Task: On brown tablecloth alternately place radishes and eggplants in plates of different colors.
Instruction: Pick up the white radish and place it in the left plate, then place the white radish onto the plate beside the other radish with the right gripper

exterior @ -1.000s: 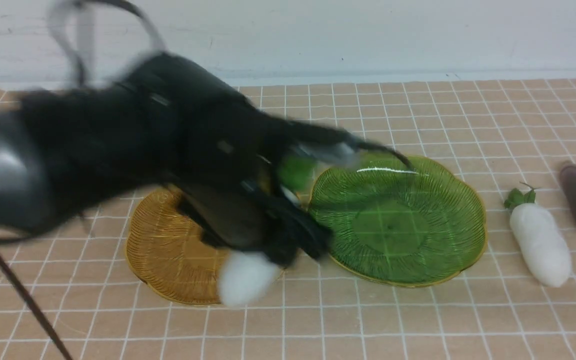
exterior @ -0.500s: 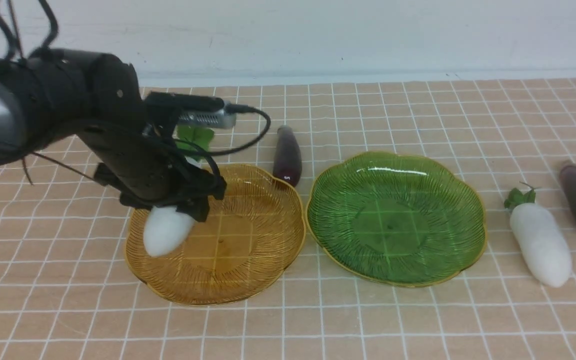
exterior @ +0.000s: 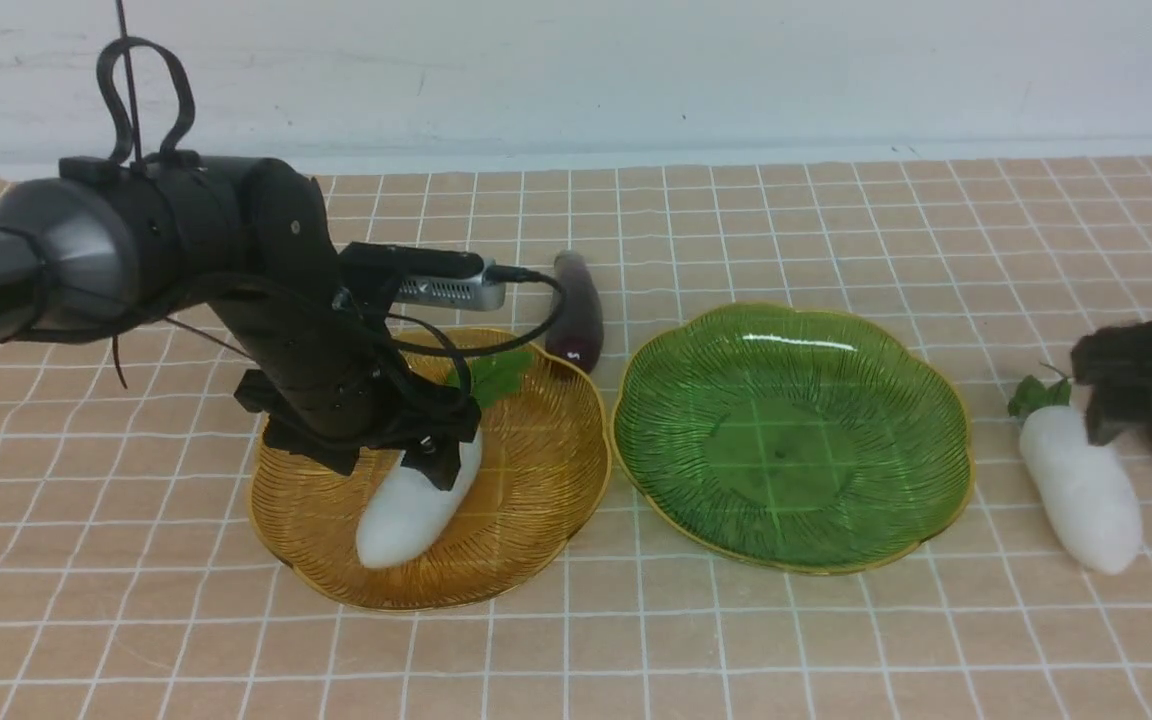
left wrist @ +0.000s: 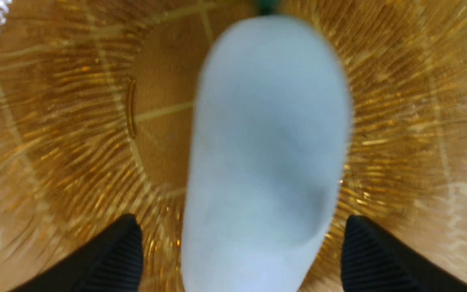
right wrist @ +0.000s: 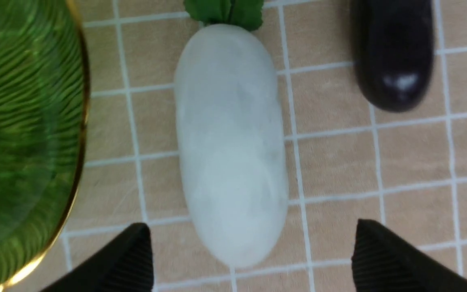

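Shows a brown tablecloth (exterior: 836, 640) covering the surface, with a green plate (exterior: 791, 440) near the middle. Places an amber plate (exterior: 536, 470) just left of the green plate, rims almost meeting. Finds the first radish (exterior: 414, 505) lying in that amber plate, leafy top angled back and toward the green plate, white tip pointing away from it. Has the left pincer (left wrist: 241, 259) low over this radish, fingers (left wrist: 112, 259) spread apart on either side, with a sliver of amber glass visible between each finger and the white skin, gripping nothing. Puts the second radish (exterior: 1081, 485) on the cloth just right of the green plate, lengthwise along its rim. Sets the right pincer (right wrist: 253, 251) above that radish, likewise apart and touching nothing. Spots the first eggplant (exterior: 578, 310) on the cloth behind and left of the green plate. Spots the second eggplant (right wrist: 393, 61) right of the green plate, beyond the second radish.
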Motion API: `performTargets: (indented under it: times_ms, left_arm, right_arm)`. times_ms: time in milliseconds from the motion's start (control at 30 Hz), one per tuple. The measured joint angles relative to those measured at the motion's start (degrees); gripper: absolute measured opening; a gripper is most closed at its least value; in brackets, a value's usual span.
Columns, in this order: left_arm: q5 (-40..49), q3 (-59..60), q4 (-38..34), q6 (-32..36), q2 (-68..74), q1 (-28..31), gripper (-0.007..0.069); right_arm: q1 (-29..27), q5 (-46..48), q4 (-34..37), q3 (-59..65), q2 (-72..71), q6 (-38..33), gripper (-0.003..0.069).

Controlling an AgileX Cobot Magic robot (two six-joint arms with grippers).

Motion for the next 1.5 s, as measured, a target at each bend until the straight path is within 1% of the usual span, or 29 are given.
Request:
performTargets:
  times_ms: [67, 133, 300, 333, 400, 433, 467, 500, 533, 567, 600, 633, 733, 800, 867, 933, 1000, 1067, 1200, 1233, 1333, 1367, 1433, 1467, 1500]
  left_arm:
    - [3.27, -1.8, 0.0, 0.0, 0.0, 0.0, 0.0606]
    - [6.24, -3.75, 0.0, 0.0, 0.0, 0.0, 0.0603]
    - [11.58, -7.78, 0.8, 0.0, -0.18, 0.0, 0.0552]
    - [12.85, -8.51, 1.18, 0.0, -0.36, 0.0, 0.0514]
    - [14.73, -9.63, 2.85, 0.0, -1.37, 0.0, 0.0408]
    - [15.03, -9.73, 3.37, 0.0, -1.8, 0.0, 0.0372]
    - [16.79, -9.84, 5.31, 0.0, -4.26, 0.0, 0.0204]
    - [17.52, -9.84, 5.89, 0.0, -5.7, 0.0, 0.0106]
    - [18.08, -9.84, 6.28, 0.0, -7.2, 0.0, 0.0055]
    - [18.74, -9.84, 6.5, 0.0, -8.8, 0.0, 0.0027]
    - [19.27, -9.84, 6.66, 0.0, -10.47, 0.0, 0.0011]
    - [19.94, -9.84, 6.74, 0.0, -12.79, 0.0, 0.0002]
    - [21.23, -9.84, 6.99, 0.0, -17.26, 0.0, -0.0004]
    - [21.6, -9.84, 7.55, 0.0, -19.97, 0.0, -0.0004]
    - [21.6, -8.4, 8.92, 0.0, -23.64, 0.0, -0.0004]
    - [21.65, -6.86, 9.91, -0.82, -26.41, 0.0, -0.0004]
    - [21.51, -4.04, 11.03, -1.81, -29.39, 0.0, -0.0004]
    - [20.96, -1.41, 11.45, -2.65, -31.73, 0.0, -0.0004]
    - [18.92, 3.16, 11.51, -3.88, -34.94, 0.0, -0.0004]
    - [18.1, 4.94, 11.46, -4.08, -35.8, 0.0, -0.0004]
    - [16.6, 6.67, 11.38, -4.24, -36.46, 0.0, -0.0004]
    - [15.27, 8.67, 11.22, -4.41, -37.09, 0.0, -0.0004]
    - [12.28, 12.14, 10.39, -4.6, -37.85, 0.0, -0.0004]
    - [12.05, 12.62, 10.25, -4.6, -37.9, 0.0, -0.0004]
    - [11.65, 14.31, 9.77, -4.6, -38.17, 0.0, -0.0004]
  right_arm:
    - [0.0, -0.14, -0.39, -2.16, 3.82, 0.12, 0.0618]
    - [0.0, -0.27, -0.51, -3.68, 6.77, 0.12, 0.0622]
    - [-0.08, -0.47, -0.58, -7.85, 12.99, 0.12, 0.0622]
    - [-0.15, -0.47, -0.58, -8.55, 14.44, 0.12, 0.0622]
    - [-0.2, -0.48, -0.58, -10.18, 17.55, 0.12, 0.0619]
    - [-0.2, -0.48, -0.58, -10.36, 17.78, 0.06, 0.0619]
    - [-0.25, -0.55, -0.1, -10.98, 20.41, -0.53, 0.0609]
    - [-0.3, -0.55, 0.54, -11.13, 21.5, -1.57, 0.0598]
    - [-0.3, -0.55, 1.09, -11.2, 22.19, -2.13, 0.0584]
    - [-0.3, -0.49, 1.61, -11.25, 22.67, -2.76, 0.0562]
    - [-0.3, -0.43, 2.2, -11.27, 23.02, -3.25, 0.0512]
    - [-0.3, -0.06, 2.32, -11.32, 23.17, -3.62, 0.0477]
    - [-0.3, 3.21, 2.34, -12.09, 21.29, -3.95, 0.0481]
    - [-0.3, 5.98, 3.04, -14.28, 16.23, -2.77, 0.0481]
    - [-0.07, 6.74, 5.53, -15.66, 11.51, -1.67, 0.0481]
    - [0.95, 6.35, 9.49, -16.48, 8.33, -1.33, 0.0481]
    - [2.79, 4.94, 13.1, -16.64, 5.77, -1.33, 0.0481]
    - [5.14, 3.19, 17.72, -16.91, 4.46, -1.39, 0.0481]
    - [13.16, -3.03, 26.82, -17.1, 4.58, -4.2, 0.0481]
    - [16.04, -5.36, 29.48, -17.1, 5.58, -5.63, 0.0481]
    - [19.23, -8.1, 32.19, -17.18, 7.25, -7.34, 0.0481]
    - [22.7, -11.02, 34.49, -17.82, 10.13, -8.88, 0.0481]
    - [26.18, -13.4, 36.88, -20.2, 15.31, -9.28, 0.0481]
    - [26.38, -13.51, 36.96, -20.67, 15.74, -9.28, 0.0481]
    - [27.76, -13.84, 37.62, -22.56, 19.57, -9.33, 0.0481]
